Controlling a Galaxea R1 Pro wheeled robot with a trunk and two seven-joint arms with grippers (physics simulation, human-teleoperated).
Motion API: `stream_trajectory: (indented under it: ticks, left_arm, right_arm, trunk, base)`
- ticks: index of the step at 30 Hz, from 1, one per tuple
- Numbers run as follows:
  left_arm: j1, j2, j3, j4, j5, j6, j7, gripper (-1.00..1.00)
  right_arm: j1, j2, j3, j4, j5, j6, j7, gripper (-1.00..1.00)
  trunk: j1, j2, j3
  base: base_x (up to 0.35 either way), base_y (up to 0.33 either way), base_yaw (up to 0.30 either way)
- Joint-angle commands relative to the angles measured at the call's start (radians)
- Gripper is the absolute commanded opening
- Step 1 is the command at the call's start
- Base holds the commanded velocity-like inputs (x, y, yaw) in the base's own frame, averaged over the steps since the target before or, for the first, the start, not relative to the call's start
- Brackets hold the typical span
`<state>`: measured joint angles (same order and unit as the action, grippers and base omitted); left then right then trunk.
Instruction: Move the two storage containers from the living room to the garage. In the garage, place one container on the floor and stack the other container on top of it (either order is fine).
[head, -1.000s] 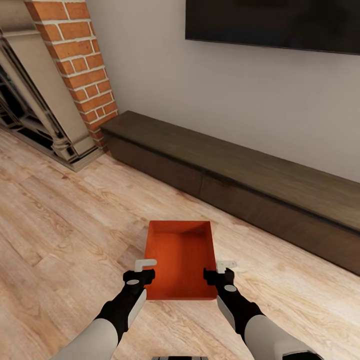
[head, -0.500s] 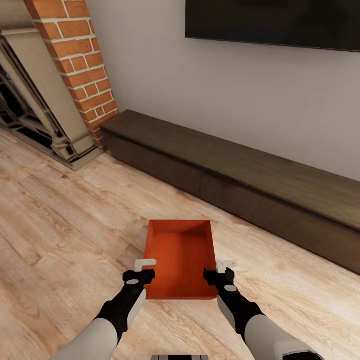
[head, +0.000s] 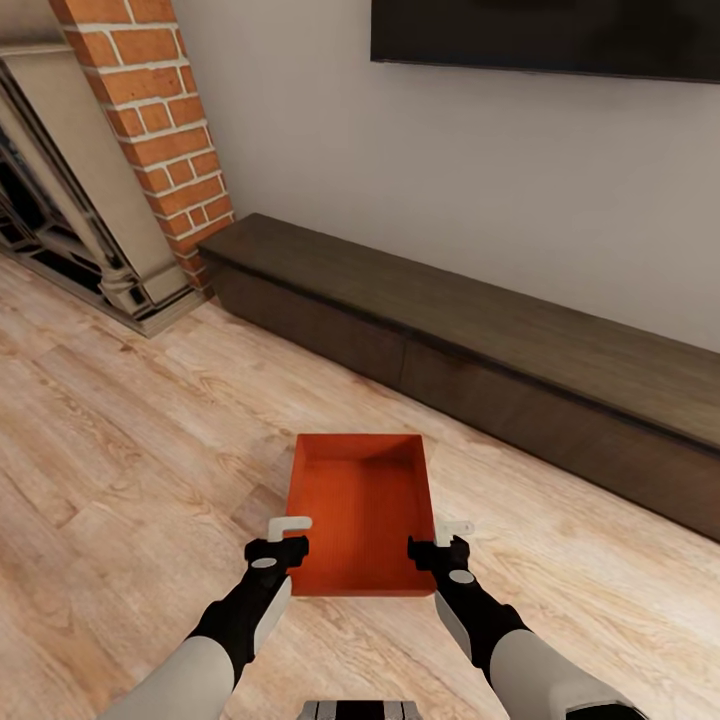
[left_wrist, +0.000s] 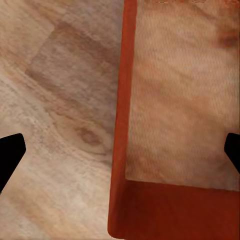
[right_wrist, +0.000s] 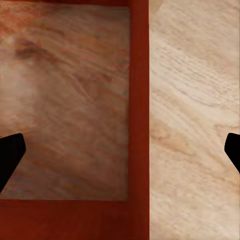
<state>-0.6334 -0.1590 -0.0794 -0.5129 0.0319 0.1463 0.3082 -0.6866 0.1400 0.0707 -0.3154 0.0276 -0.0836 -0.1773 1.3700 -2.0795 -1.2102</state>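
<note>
Head view: storage container (head: 360, 510) base hidden.

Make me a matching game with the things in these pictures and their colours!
Things:
1. storage container
2. TV bench
3. brick pillar
4. floor

Colours:
A. light wood planks
B. plain orange-red
C. dark brown
D. reddish blocks with pale lines between

Pairs: 1-B, 2-C, 3-D, 4-A
</note>
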Motion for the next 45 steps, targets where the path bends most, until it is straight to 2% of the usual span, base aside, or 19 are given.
stream_trajectory:
  ticks: [1, 16, 37, 45]
  left_arm:
    - [0.000, 0.001, -0.007, -0.005, 0.003, 0.006, 0.008, 1.00]
    - [0.000, 0.001, -0.010, -0.025, 0.004, 0.007, 0.008, 1.00]
    - [0.000, 0.001, -0.008, -0.024, 0.003, 0.009, 0.011, 1.00]
    - [0.000, 0.001, -0.010, -0.023, 0.003, 0.007, 0.009, 1.00]
  right_arm:
    - [-0.001, 0.000, 0.007, 0.001, 0.003, -0.001, -0.008, 1.00]
    - [-0.001, 0.000, 0.005, 0.001, 0.002, -0.001, -0.008, 1.00]
    - [-0.001, -0.004, 0.003, 0.001, -0.002, 0.002, -0.008, 1.00]
    - [-0.001, -0.005, 0.003, 0.001, 0.000, 0.002, -0.008, 1.00]
  trunk:
    - [0.004, -0.007, -0.004]
    - [0.061, -0.112, -0.051]
    - [0.061, -0.112, -0.051]
    - [0.061, -0.112, -0.051]
  base:
    - [0.000, 0.000, 0.000]
    - [0.000, 0.000, 0.000]
    - [0.000, 0.000, 0.000]
    - [0.112, 0.000, 0.000]
